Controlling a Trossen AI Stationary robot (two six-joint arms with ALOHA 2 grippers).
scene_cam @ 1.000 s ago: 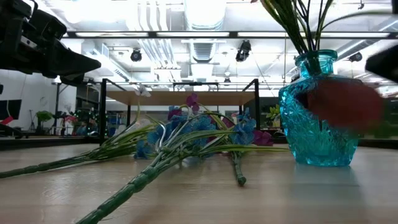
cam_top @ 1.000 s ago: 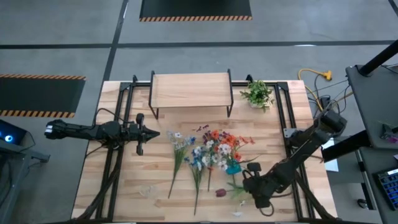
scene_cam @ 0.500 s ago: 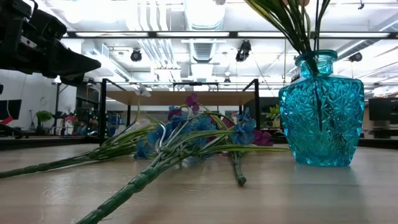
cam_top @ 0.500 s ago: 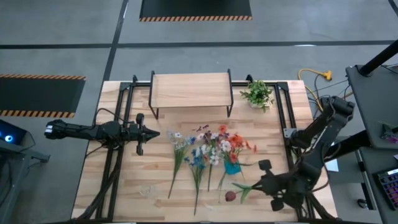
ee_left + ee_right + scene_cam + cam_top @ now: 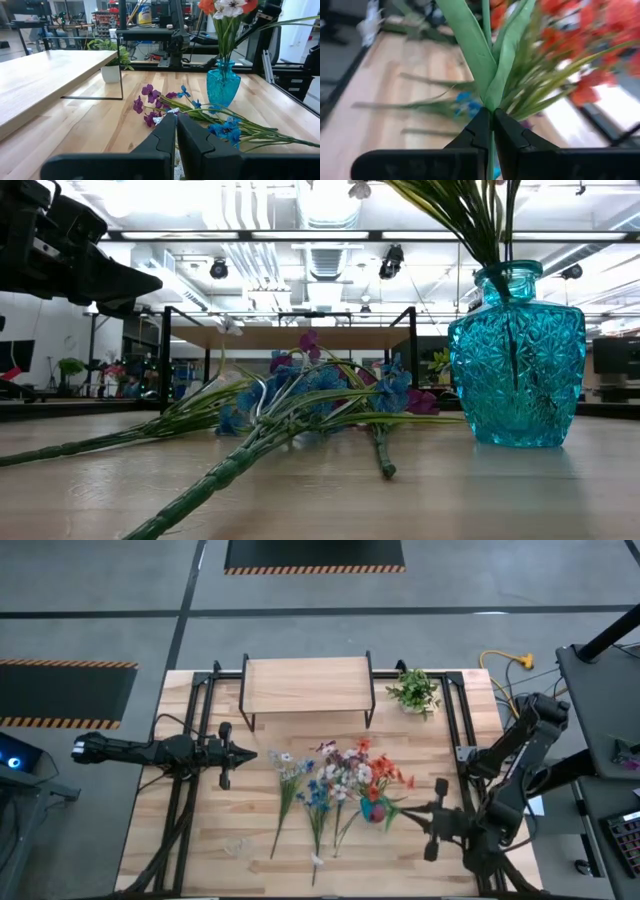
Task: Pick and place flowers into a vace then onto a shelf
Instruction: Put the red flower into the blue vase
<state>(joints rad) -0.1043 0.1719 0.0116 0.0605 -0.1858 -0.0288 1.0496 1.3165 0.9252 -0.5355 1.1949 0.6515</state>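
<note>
A turquoise cut-glass vase [image 5: 516, 360] stands on the table and holds several stems with orange-red and white blooms [image 5: 227, 7]. More flowers with blue, white and purple blooms [image 5: 315, 790] lie flat on the wood to its left. My right gripper [image 5: 408, 812] is just right of the vase [image 5: 372, 808], shut on a green flower stem. A dark red spot shows at the vase mouth. My left gripper [image 5: 245, 753] hovers shut left of the flowers. The wood-topped shelf [image 5: 307, 685] stands at the far edge. My right gripper pinches a green stem [image 5: 490, 106] between its two fingers, just below where two long leaves [image 5: 470, 45] branch off. The fingers come level from the table's right. The stem is lifted clear of the table, its leafy part up against the vase's orange-red blooms [image 5: 600, 75].
A bushy green plant in a white pot [image 5: 413, 690] stands right of the shelf. Black metal frame rails [image 5: 190, 790] run along both sides of the table. Bare wood lies between the shelf and the flowers.
My right gripper has risen from the near edge and moved toward the far edge and the vase, carrying the red-budded flower. The bud has swung from the table near the front edge up to the vase mouth. It has left the low view.
</note>
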